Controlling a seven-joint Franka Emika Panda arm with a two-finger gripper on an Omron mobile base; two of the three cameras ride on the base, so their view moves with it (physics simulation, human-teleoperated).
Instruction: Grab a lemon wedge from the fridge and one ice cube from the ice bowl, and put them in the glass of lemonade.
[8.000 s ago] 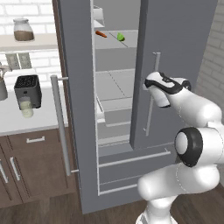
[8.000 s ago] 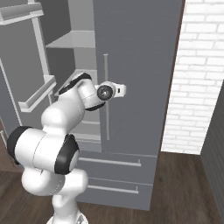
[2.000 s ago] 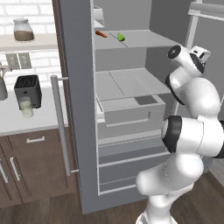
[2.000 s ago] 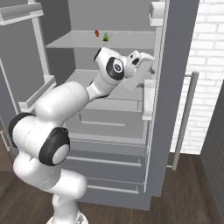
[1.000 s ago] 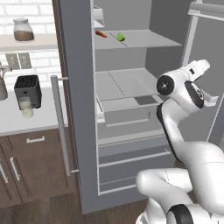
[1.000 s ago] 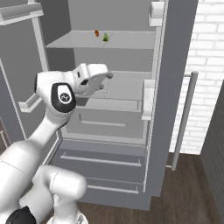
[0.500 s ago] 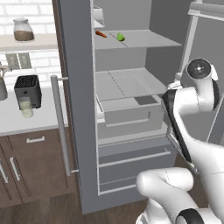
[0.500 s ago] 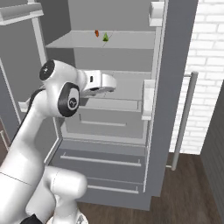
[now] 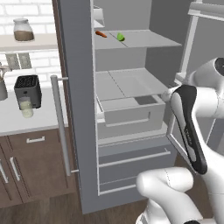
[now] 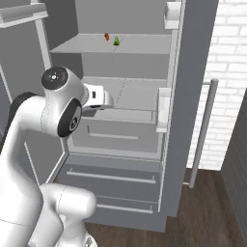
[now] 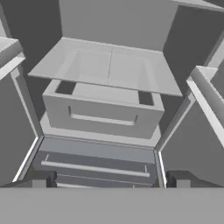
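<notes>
The grey fridge [image 9: 76,87] stands with both doors open. The tiny yellow-green lemon wedge [image 9: 120,37] lies on the top shelf, also visible in the right base view [image 10: 116,41]. My gripper [image 11: 110,180] is open and holds nothing; its fingertips [image 11: 41,179] stand wide apart. It faces the fridge's middle glass shelf [image 11: 109,65] and the drawer [image 11: 103,113] from in front, well below the wedge. The glass of lemonade [image 9: 26,107] stands on the counter before the black toaster [image 9: 27,87]. The ice bowl and the ice cube are out of view.
A thin orange-red stick [image 9: 100,33] lies left of the wedge on the same shelf. The open right door [image 10: 193,72] with its bins juts out beside my hand. A lidded jar [image 9: 22,29] sits on a wall shelf. Brown cabinets [image 9: 35,170] stand under the counter.
My arm has swung from the right door to the front of the open fridge, with the hand lowered to the middle shelf's height. The jaws stay open.
</notes>
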